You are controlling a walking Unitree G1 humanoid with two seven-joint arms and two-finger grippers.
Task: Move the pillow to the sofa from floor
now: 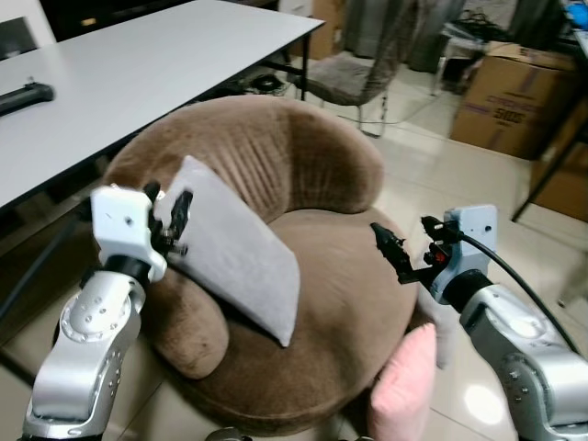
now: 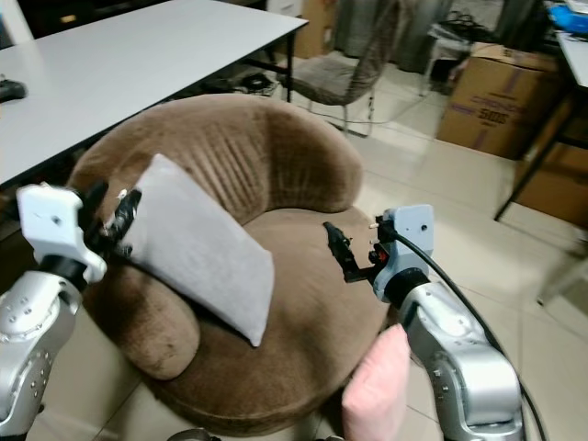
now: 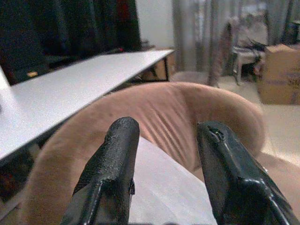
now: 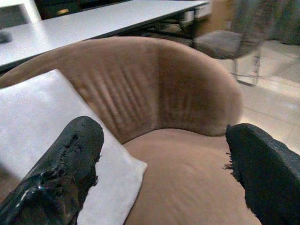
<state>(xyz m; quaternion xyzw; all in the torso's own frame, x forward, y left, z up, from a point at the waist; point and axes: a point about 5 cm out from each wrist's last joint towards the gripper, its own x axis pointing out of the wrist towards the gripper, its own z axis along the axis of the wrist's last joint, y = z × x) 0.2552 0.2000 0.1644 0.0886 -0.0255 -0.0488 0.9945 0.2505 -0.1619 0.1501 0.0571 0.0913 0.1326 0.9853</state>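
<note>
Flanking grey pillow on brown sofa: both pincers wide, pink pillow below.

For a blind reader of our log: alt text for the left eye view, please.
A grey pillow leans on a round brown sofa, the left pincer at its upper edge. The right pincer hovers open over the seat; a pink pillow lies on the floor below.

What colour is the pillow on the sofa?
Light grey; the pillow leans on the brown sofa, clearest in the left eye view.
</note>
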